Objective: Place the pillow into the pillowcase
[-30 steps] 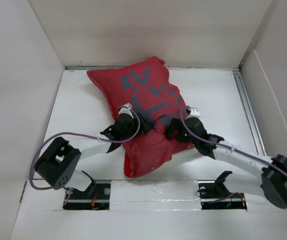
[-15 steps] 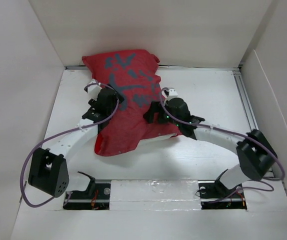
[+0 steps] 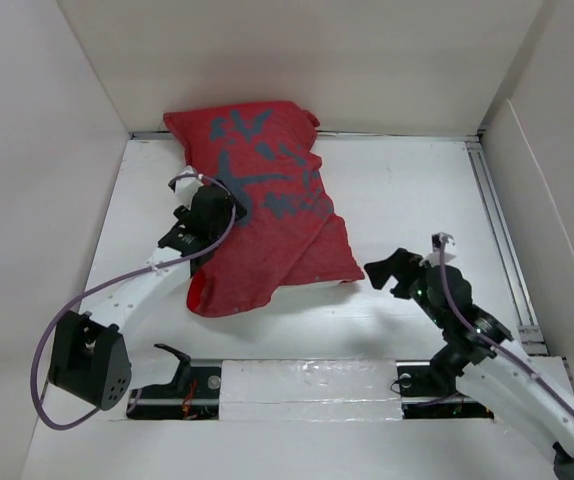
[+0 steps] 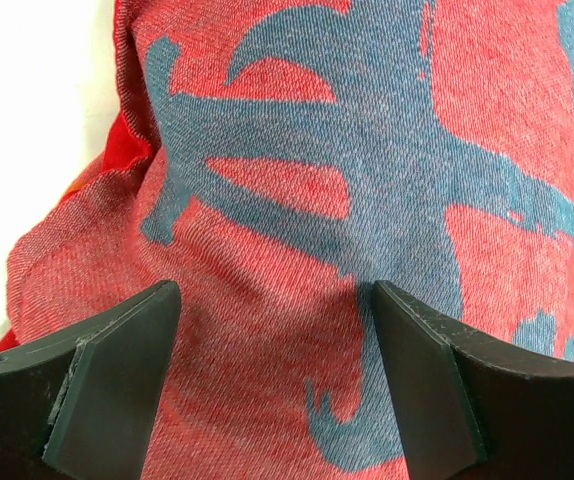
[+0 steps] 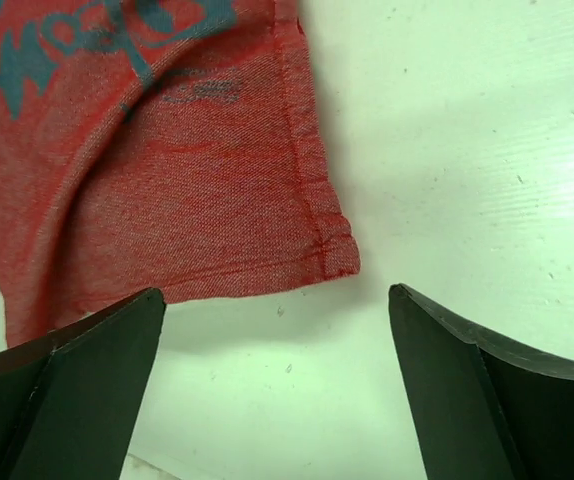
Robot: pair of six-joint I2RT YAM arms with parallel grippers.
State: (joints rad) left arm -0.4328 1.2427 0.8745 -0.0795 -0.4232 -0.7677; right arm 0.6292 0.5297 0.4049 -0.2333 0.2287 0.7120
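The pillowcase (image 3: 267, 215) lies left of centre toward the back wall (image 3: 297, 60). Its left flank is against the left tool (image 4: 277, 290), whose jaws stand wide with cloth showing between them. The right tool (image 5: 277, 292), wider still, hovers apart, near the case's near-right corner. The counter (image 3: 407, 190) is white, like the back wall. The case looks plump and dull red, grey-blue marks uppermost.

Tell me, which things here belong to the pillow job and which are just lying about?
Job: pillowcase; left gripper; right gripper, both open. The pillow is not visible, maybe inside the case.
Just there: table; white walls.
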